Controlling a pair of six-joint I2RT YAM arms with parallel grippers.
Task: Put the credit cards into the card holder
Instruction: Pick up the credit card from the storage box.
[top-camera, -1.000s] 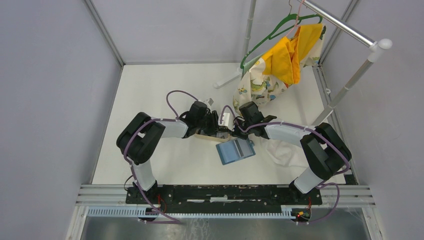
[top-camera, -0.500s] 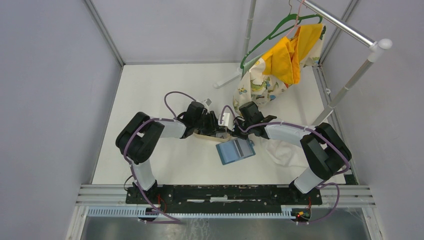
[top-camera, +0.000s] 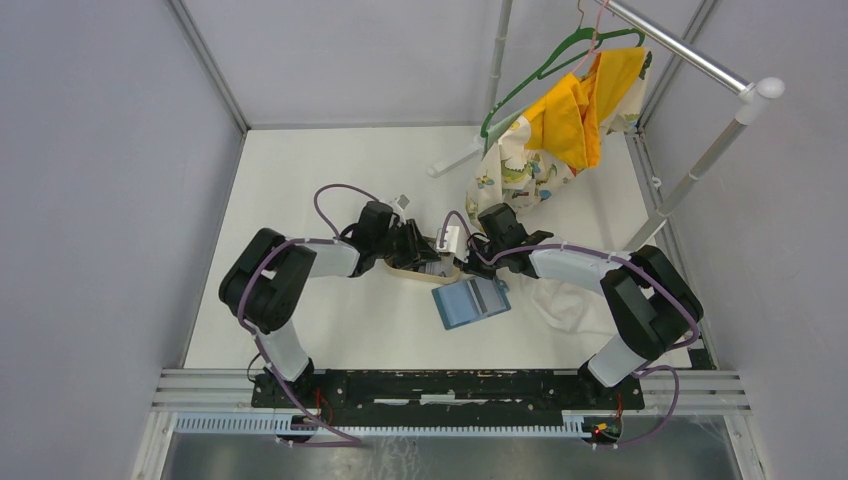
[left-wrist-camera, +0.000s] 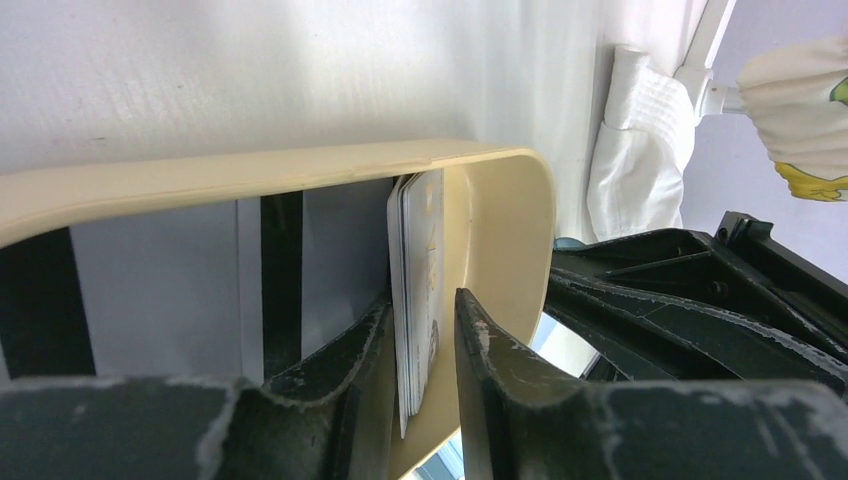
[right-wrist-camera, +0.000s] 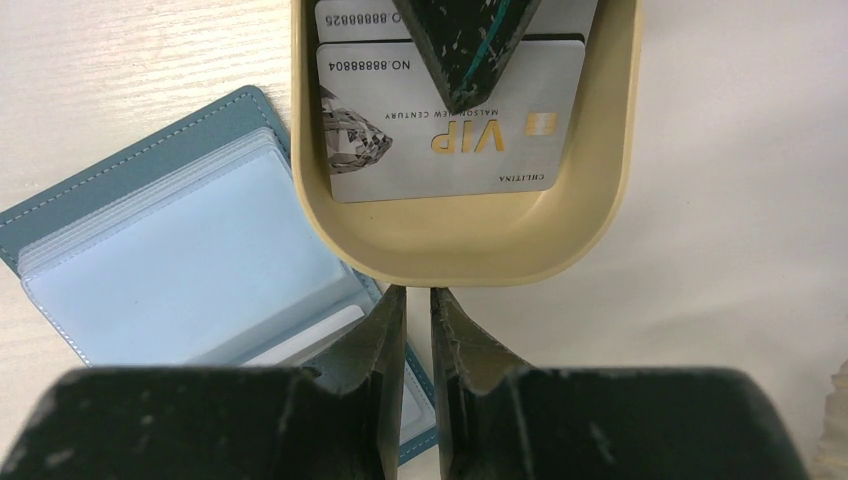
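Note:
The tan tray (top-camera: 415, 272) sits between both grippers and holds the credit cards. In the left wrist view my left gripper (left-wrist-camera: 422, 305) straddles a thin stack of pale credit cards (left-wrist-camera: 418, 230) seen edge-on. One finger (left-wrist-camera: 350, 370) lies against the stack and a thin sliver shows at the other side. The right wrist view shows a silver VIP card (right-wrist-camera: 450, 160) in the tray (right-wrist-camera: 460, 255) under a left finger (right-wrist-camera: 465, 40). The blue card holder (top-camera: 470, 300) (right-wrist-camera: 170, 250) lies open beside the tray, clear sleeves up. My right gripper (right-wrist-camera: 415, 295) is nearly shut, tips against the tray's near end.
A clothes rack (top-camera: 690, 170) stands at the back right with a green hanger and yellow and patterned garments (top-camera: 570, 120). A white cloth (top-camera: 565, 300) lies on the table right of the card holder, under the right arm. Grey walls enclose the table.
The left arm's wrist and elbow have drawn back to the left, and its jaws have narrowed slightly around the cards. The right arm, the tray and the card holder have stayed put.

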